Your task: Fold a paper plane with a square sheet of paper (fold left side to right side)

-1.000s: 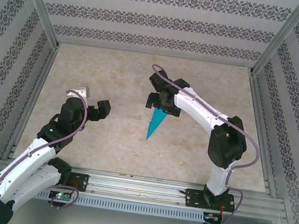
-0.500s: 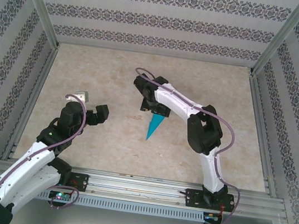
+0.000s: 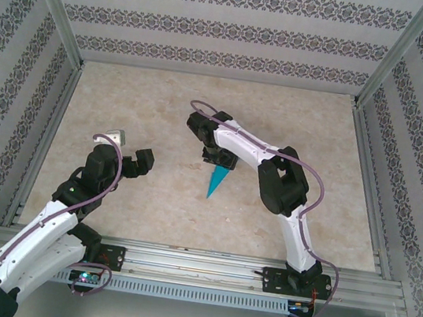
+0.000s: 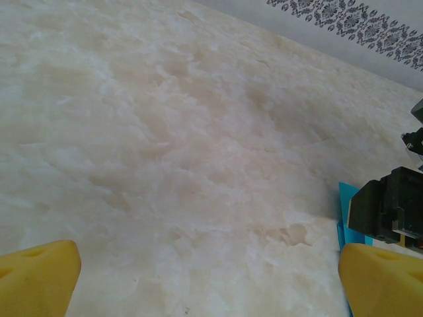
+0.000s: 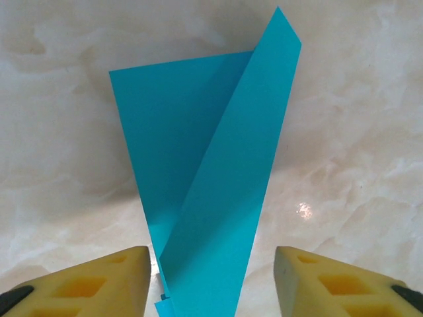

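Note:
The paper plane point(image 3: 218, 181) is a narrow turquoise dart lying on the table, its tip pointing toward the near edge. My right gripper point(image 3: 219, 158) hangs over its far end. In the right wrist view the folded paper plane point(image 5: 211, 172) shows one flat wing and one raised flap running between the yellow fingers point(image 5: 99, 281). The right gripper point(image 5: 211, 277) is open, with a gap on each side of the paper. My left gripper point(image 3: 130, 146) is open above bare table on the left. From the left gripper point(image 4: 210, 271), the plane's edge point(image 4: 344, 205) shows beside the right gripper point(image 4: 390, 208).
The beige marble-patterned table point(image 3: 148, 101) is walled by patterned panels point(image 3: 215, 27) at the back and both sides. An aluminium rail point(image 3: 203, 265) runs along the near edge with both arm bases on it.
My right gripper has swung left and come down over the plane's far end, and its jaws have narrowed around the paper. The left arm drew back slightly, then stayed still.

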Tool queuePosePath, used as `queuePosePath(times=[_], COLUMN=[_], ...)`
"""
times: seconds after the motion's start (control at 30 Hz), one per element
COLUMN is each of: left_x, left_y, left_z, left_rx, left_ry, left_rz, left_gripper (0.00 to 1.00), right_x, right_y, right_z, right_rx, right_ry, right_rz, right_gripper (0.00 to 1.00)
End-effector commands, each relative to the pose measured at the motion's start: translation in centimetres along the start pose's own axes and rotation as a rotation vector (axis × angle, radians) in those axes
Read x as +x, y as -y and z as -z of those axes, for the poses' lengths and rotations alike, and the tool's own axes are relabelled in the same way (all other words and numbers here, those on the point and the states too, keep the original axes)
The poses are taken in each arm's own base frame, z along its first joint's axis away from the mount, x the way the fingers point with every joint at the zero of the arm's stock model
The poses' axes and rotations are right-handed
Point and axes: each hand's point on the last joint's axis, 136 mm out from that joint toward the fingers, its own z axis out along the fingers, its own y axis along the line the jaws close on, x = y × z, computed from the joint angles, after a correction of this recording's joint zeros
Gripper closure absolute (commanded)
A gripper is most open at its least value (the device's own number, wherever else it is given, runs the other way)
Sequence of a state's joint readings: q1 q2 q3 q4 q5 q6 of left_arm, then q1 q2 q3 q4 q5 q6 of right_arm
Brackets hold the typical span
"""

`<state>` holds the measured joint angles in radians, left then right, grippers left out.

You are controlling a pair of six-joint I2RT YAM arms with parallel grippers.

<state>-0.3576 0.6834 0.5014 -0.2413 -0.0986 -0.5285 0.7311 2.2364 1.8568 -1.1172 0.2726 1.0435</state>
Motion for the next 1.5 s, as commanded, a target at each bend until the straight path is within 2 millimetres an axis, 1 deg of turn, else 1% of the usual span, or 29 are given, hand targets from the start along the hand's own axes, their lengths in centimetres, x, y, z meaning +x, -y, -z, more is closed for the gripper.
queuePosePath(times=[0.0, 0.07, 0.13, 0.23, 0.37, 0.43, 0.53, 0.6, 0.73, 0.83, 1.0, 1.13, 1.17, 1.23, 1.3, 1.4, 1.47], left_x=[0.1, 0.1, 0.0, -0.1, -0.1, -0.1, 0.0, 0.0, -0.6, -1.2, -2.6, -3.7, -3.9, -4.4, -4.8, -5.5, -5.8], left_y=[-0.7, -0.7, -0.6, -0.5, -0.5, -0.5, -0.4, -0.5, -0.1, 0.4, 1.1, 1.7, 1.8, 2.1, 2.5, 3.0, 3.3], left_z=[-0.1, -0.1, -0.2, -0.2, -0.1, 0.0, 0.0, 0.0, 0.1, 0.2, 0.7, 1.0, 1.0, 1.0, 0.9, 0.8, 0.8], left_rx=[-0.024, -0.025, -0.024, -0.027, -0.028, -0.026, -0.022, -0.023, -0.009, 0.004, 0.026, 0.05, 0.057, 0.071, 0.092, 0.121, 0.135], left_ry=[-0.003, -0.004, -0.005, -0.013, -0.016, -0.017, -0.02, -0.022, -0.008, 0.003, 0.028, 0.058, 0.066, 0.088, 0.106, 0.13, 0.136], left_rz=[0.022, 0.025, 0.025, 0.019, 0.024, 0.029, 0.035, 0.037, 0.046, 0.047, 0.055, 0.079, 0.088, 0.107, 0.122, 0.142, 0.152], left_gripper=[0.0, 0.0, 0.0, 0.0, 0.0, 0.0, 0.0, 0.0, 0.0, 0.0, 0.0, 0.0, 0.0, 0.0, 0.0, 0.0, 0.0], right_x=[0.6, 0.6, 0.7, 1.1, 1.2, 1.2, 1.2, 1.1, 0.8, 0.2, -0.5, -0.8, -0.8, -1.1, -1.2, -1.4, -1.6], right_y=[0.3, 0.1, 0.1, 0.0, -0.1, 0.0, 0.1, 0.2, 0.6, 1.3, 3.0, 4.0, 3.9, 3.5, 3.1, 2.4, 2.5], right_z=[-0.6, -0.7, -0.8, -1.2, -1.4, -1.5, -1.3, -1.1, 0.2, 2.2, 6.1, 8.8, 9.4, 11.2, 12.3, 14.0, 14.5], right_rx=[0.032, 0.028, 0.028, 0.023, 0.019, 0.02, 0.02, 0.014, -0.014, -0.043, -0.124, -0.253, -0.307, -0.447, -0.605, -0.928, -1.077], right_ry=[0.001, 0.001, 0.001, -0.013, -0.013, -0.014, -0.007, -0.004, 0.028, 0.083, 0.184, 0.263, 0.282, 0.337, 0.377, 0.367, 0.332], right_rz=[-0.004, -0.009, -0.014, -0.02, -0.017, -0.016, -0.015, -0.017, -0.025, -0.022, -0.002, 0.027, 0.049, 0.092, 0.123, 0.146, 0.144], right_gripper=[0.51, 0.54, 0.56, 0.6, 0.62, 0.67, 0.71, 0.76, 0.9, 1.0, 1.0, 1.0, 1.0, 1.0, 1.0, 1.0, 1.0])
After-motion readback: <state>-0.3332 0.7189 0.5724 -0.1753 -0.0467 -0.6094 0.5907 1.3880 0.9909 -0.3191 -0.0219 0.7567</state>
